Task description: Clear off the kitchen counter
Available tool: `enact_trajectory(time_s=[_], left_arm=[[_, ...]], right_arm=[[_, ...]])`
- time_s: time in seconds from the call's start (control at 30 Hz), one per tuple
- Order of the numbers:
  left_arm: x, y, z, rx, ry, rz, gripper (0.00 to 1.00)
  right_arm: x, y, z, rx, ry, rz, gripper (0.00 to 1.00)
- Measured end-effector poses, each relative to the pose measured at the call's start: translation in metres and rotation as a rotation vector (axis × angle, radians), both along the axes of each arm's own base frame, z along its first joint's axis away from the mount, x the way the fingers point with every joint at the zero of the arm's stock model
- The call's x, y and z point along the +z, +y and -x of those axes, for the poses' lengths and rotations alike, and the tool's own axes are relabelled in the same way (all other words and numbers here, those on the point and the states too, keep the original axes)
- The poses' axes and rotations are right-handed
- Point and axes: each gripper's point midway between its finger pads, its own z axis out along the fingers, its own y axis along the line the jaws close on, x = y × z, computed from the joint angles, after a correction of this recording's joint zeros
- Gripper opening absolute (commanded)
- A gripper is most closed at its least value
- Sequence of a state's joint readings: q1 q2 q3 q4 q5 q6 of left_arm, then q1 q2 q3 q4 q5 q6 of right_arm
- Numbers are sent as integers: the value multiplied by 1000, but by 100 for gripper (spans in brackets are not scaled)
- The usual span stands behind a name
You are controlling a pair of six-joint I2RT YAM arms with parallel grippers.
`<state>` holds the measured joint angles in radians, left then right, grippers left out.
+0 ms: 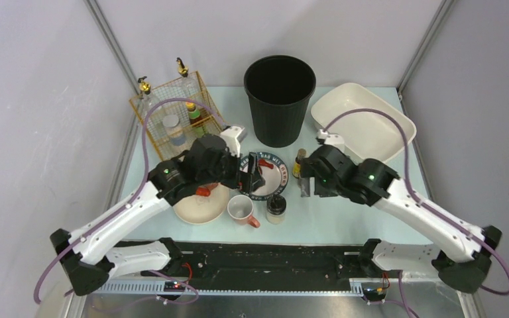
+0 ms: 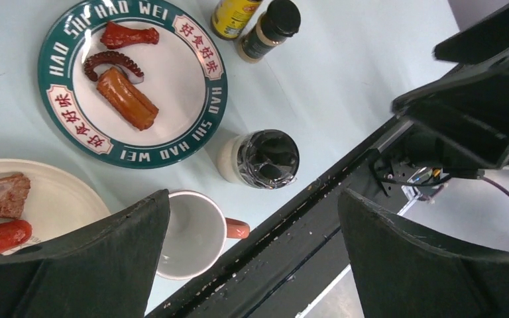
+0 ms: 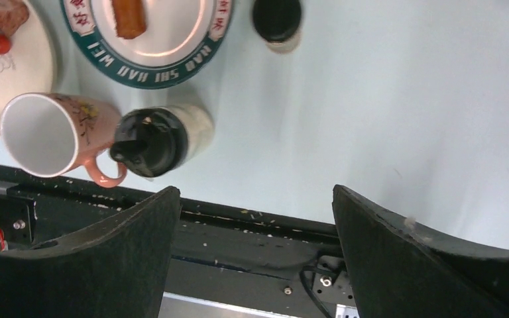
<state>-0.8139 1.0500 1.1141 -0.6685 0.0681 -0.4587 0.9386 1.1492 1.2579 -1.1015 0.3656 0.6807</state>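
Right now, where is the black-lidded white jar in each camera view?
Top external: the jar sits near the front edge, just right of the mug.
Left wrist: jar at centre, up and right of the mug.
Right wrist: jar left of centre, right of the mug.
Shared landmark: the mug.

Pale grey walls (image 1: 33, 93), metal corner posts (image 1: 105, 40)
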Motion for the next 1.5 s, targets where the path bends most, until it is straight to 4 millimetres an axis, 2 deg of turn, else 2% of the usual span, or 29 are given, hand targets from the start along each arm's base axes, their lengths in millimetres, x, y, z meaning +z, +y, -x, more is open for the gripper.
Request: enact_trajectory(time_s=[0.2,0.37,0.5,0.67,0.9,1.27,1.5], left_arm=[[-11,-28,7,-60,22,-95,100],[-31,-52,17,-115,58,-204,100],[-47,-69,25,-153,79,-286,96],[-62,-74,32,-173,97,-358,90],[-75,-78,39,-194,117,-415,77],[-103,-77,32,-173,134,-509,56],[-105,-83,25,-157,119,-525,44]], right_arm=[[2,-64,8,-146,-36,-36,88],[-8,-89,19,-210,-28,-81,88],[-16,-90,24,-201,-3,-85,87],[-26,-86,29,-180,35,-84,87],[-27,-83,31,-165,48,-98,87],[-25,-83,32,-159,40,-110,87],[-23,-84,34,-159,31,-119,87]])
